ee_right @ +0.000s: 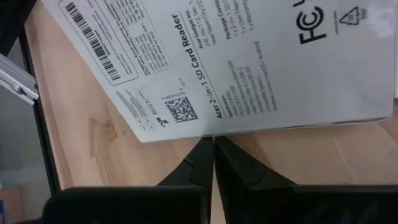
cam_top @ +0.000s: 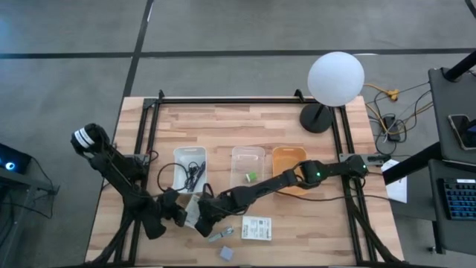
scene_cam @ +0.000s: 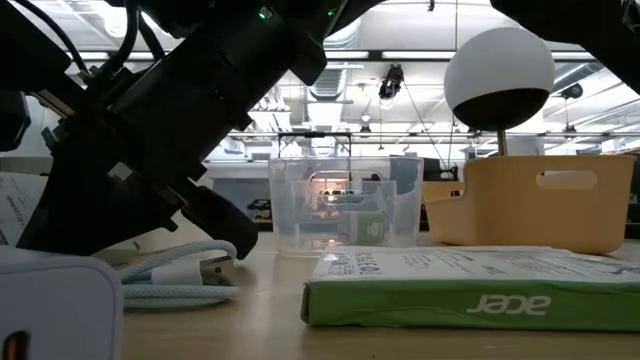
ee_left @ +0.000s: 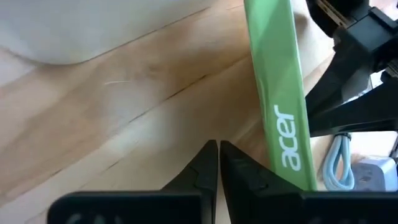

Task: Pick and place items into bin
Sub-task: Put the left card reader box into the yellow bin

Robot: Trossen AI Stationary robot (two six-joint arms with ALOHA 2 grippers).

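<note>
below, both grippers sit low at the table's front edge: the right gripper (ee_right: 213,146), fingers pressed together on nothing, touches the edge of a white acer card-reader box (ee_right: 249,62), and the left gripper (ee_left: 219,152), also closed and empty, rests just beside the green edge of the same box (ee_left: 277,93). likely fault: closed fingers push the box instead of gripping it, away from the clear bin (cam_top: 248,165) beyond.

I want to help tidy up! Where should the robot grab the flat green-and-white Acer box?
Probably by its thin side edges. The Acer box lies flat on the table, so its wide top gives nothing to pinch. Come straight down from above with the fingers open, one on each of two opposite sides, and squeeze across it.
</note>
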